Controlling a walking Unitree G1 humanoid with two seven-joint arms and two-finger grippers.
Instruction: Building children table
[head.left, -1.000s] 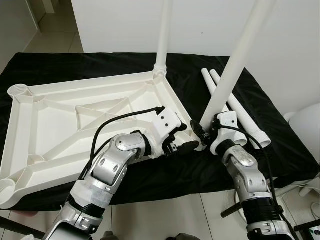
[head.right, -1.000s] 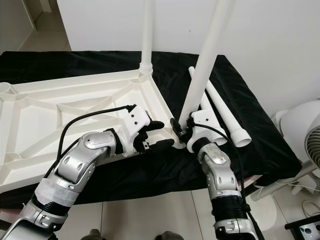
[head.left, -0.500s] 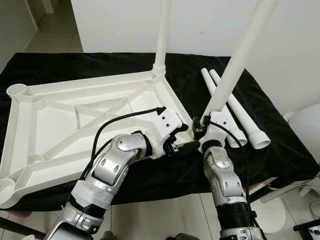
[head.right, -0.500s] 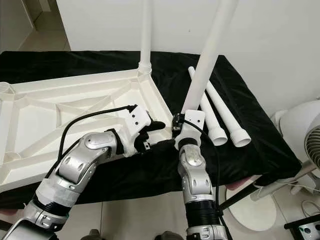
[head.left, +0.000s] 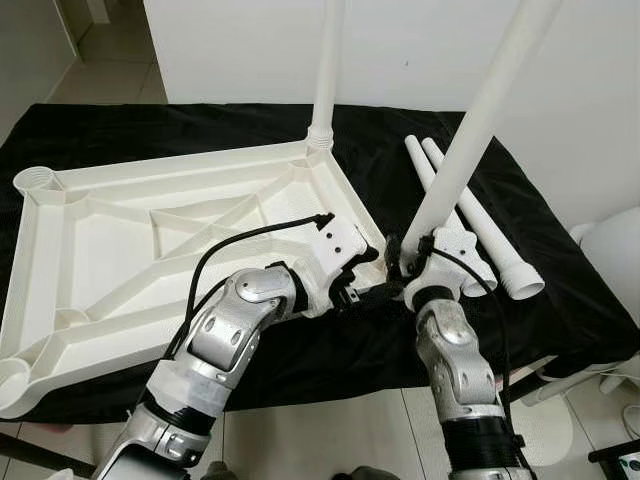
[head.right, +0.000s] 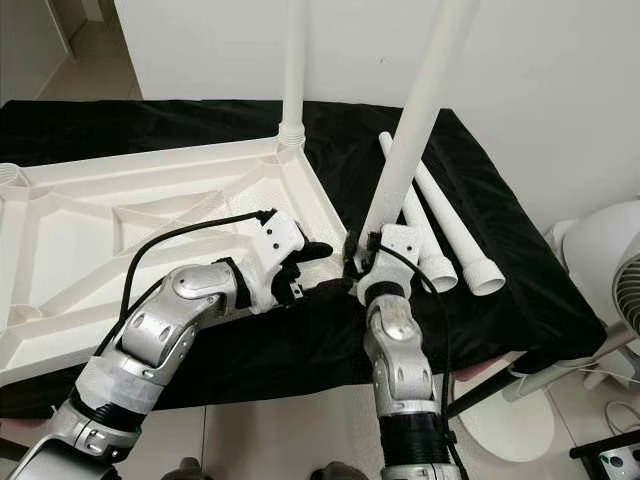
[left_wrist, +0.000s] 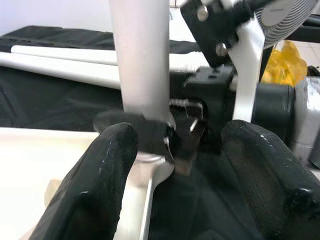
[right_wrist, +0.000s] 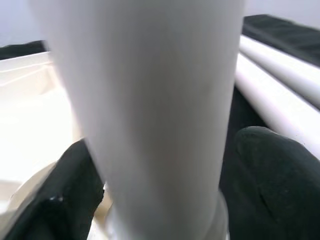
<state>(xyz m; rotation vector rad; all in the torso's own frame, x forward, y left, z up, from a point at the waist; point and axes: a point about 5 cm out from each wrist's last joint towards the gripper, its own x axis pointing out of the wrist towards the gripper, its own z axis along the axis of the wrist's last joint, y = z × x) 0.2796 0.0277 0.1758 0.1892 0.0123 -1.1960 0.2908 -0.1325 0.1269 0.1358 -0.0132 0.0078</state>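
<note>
Centrally, the right gripper (head.left: 400, 262) is open around a white table leg (head.left: 470, 130), top cut off, at the upturned tabletop (head.left: 150, 235) corner; the left gripper (left_wrist: 175, 165) is spreading open, socket hidden.

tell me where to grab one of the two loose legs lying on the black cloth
Take the nearer loose leg on its plain shaft, about midway, coming down from above with the fingers spanning across it. It lies flat on the black cloth beside the second leg, so keep the fingers narrow. Avoid the flared threaded end, which has to stay free to go into a socket of the tabletop.
</note>
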